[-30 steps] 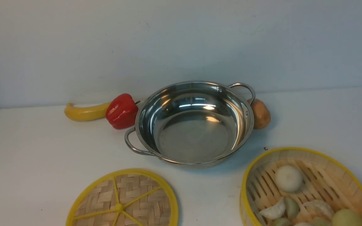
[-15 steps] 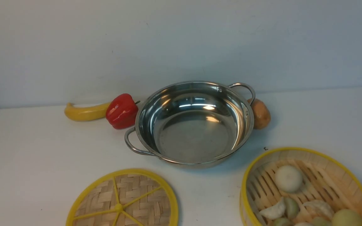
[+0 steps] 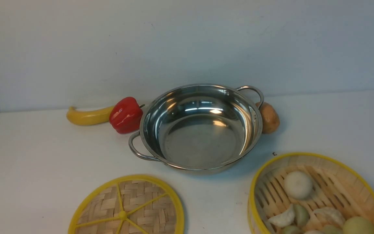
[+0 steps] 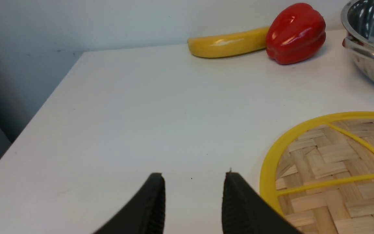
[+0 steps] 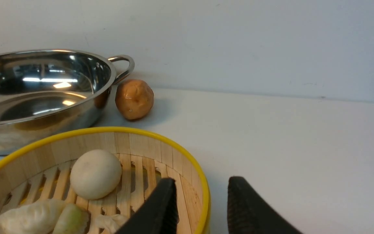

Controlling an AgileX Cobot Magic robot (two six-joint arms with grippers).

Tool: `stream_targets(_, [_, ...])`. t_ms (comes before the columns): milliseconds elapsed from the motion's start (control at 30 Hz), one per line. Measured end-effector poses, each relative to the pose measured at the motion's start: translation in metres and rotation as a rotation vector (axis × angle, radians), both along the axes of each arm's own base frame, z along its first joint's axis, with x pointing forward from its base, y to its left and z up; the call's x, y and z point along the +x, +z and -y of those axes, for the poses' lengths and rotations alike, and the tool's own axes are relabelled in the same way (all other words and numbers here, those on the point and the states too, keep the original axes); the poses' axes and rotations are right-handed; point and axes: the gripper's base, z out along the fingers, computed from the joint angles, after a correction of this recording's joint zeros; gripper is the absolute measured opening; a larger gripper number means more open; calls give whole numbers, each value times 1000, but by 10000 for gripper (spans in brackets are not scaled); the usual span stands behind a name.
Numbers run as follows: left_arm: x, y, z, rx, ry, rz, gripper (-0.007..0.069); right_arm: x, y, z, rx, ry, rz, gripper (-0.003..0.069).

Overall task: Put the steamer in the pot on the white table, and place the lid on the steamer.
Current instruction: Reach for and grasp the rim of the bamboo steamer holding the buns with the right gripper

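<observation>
In the front view, on the white table [image 3: 44, 162], the pot [image 3: 203, 139] between a red pepper [image 3: 126, 115] and a brown potato-like piece [image 3: 269, 118], with a banana [image 3: 89, 116] beside the pepper, the lid [image 3: 148, 208] nearer and to the left, and the steamer [image 3: 317, 182], holding buns and dumplings, nearer and to the right, outside the pot. In the left wrist view, left gripper [image 4: 194, 177] parted partway, nothing between the fingertips, near the lid. In the right wrist view, right gripper [image 5: 204, 182] likewise parted, gripping nothing, near the steamer's rim.
</observation>
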Motion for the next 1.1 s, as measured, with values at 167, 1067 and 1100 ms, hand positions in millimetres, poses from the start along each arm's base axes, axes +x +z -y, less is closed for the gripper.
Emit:
stream_targets(167, [0,0,0,0,0,0,242,0,9,-1,116,0,60,243])
stream_targets(1067, [0,0,0,0,0,0,242,42,204,-55,535,465,-284,243])
stream_targets(1100, [0,0,0,0,0,0,242,45,205,-56,560,467,-284,243])
